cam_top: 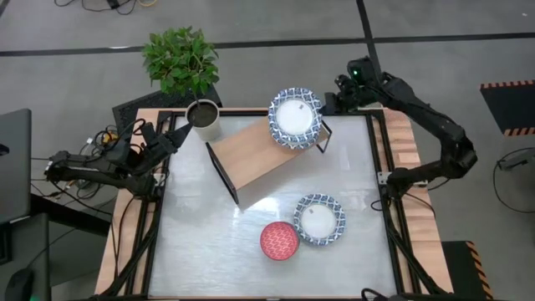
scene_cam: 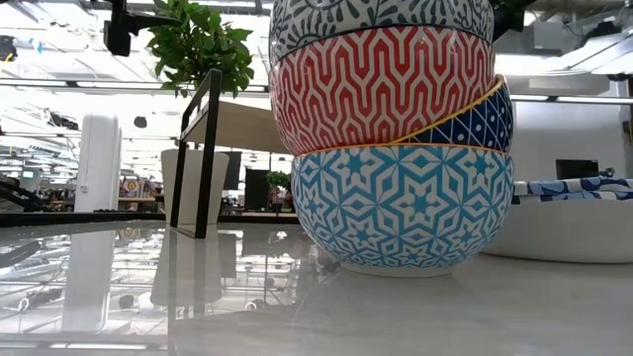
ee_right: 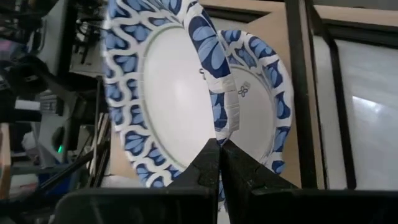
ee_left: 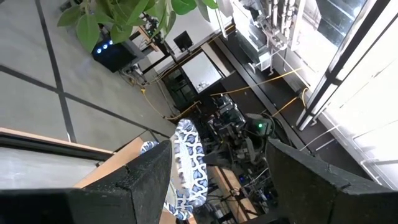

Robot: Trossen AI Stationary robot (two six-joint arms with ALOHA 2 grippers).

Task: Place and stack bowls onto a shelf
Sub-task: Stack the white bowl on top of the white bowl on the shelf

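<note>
Two wide blue-and-white bowls [cam_top: 294, 117] sit one in the other on the far right end of the wooden shelf [cam_top: 251, 159]. My right gripper [ee_right: 221, 149] is at their far right rim, shut on the upper bowl [ee_right: 161, 93], which tilts above the lower one [ee_right: 267, 106]. My left gripper [ee_left: 217, 186] hangs open over the table's left edge near the plant pot [cam_top: 203, 117], touching nothing. On the table a blue-and-white bowl [cam_top: 319, 219] rests beside a red patterned bowl [cam_top: 279, 241]. The low view shows a stack of patterned bowls [scene_cam: 396, 148] close up. My right gripper pinches the upper wide bowl's rim [ee_right: 225, 124] between its two fingers, at their free ends. The fingers come from the table's far right side. The held side of the bowl is raised off the lower bowl, and its opposite side stays over the shelf.
A white pot with a green plant [cam_top: 180, 58] stands at the far left corner, just beyond the shelf's left end. The shelf's black legs [cam_top: 221, 176] stand on the glossy table [cam_top: 201, 242]. Black frame rails [cam_top: 389, 201] run along the table's sides.
</note>
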